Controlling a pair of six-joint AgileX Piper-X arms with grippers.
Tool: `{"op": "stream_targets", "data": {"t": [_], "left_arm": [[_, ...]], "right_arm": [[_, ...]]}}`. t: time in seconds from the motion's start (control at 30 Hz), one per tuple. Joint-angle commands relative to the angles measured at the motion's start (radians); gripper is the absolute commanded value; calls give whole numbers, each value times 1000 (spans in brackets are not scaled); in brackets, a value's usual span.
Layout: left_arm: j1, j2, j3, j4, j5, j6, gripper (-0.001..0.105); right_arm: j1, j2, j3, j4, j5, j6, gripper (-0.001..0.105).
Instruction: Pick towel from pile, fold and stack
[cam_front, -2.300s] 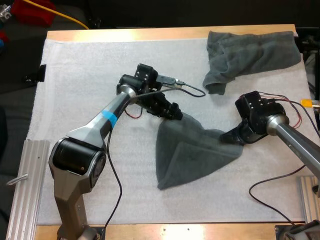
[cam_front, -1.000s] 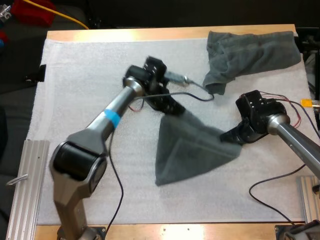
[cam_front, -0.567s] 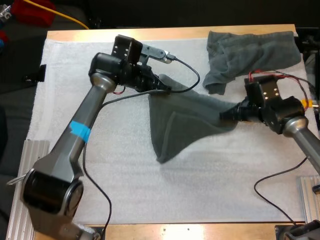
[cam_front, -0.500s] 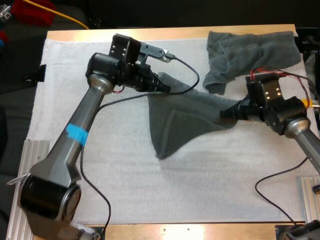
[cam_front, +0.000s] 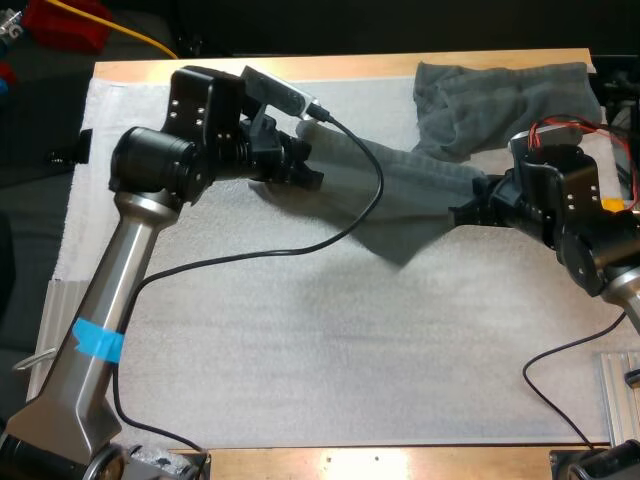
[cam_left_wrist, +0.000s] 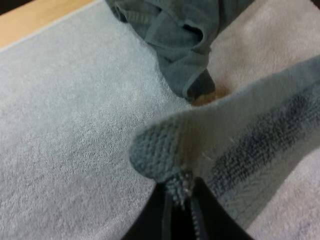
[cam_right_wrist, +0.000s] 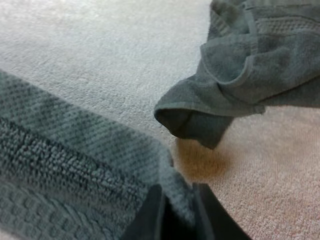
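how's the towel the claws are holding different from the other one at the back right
The held towel is stretched between the left claw and right claw, hanging above the mat; the crumpled towel lies bunched on the mat, untouched. Both are dark grey-green.

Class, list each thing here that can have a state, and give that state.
left gripper, shut on a corner of the held towel
right gripper, shut on the held towel's other end
held towel, stretched between both grippers, middle sagging
crumpled towel, bunched, lying on the mat

No readable text, labels, numbers or signs.
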Motion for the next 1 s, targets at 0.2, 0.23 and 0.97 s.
{"op": "stream_targets", "data": {"t": [0.2,0.23,0.97], "left_arm": [[-5,-50,-7,127,-29,-1,0],[-5,-55,-7,136,-29,-1,0],[-195,-370,308,251,-182,-139,0]], "right_arm": [[-2,-64,-6,96,-13,-12,1],[-2,-75,-6,106,-13,-14,1],[318,-312,-6,456,196,12,1]]}}
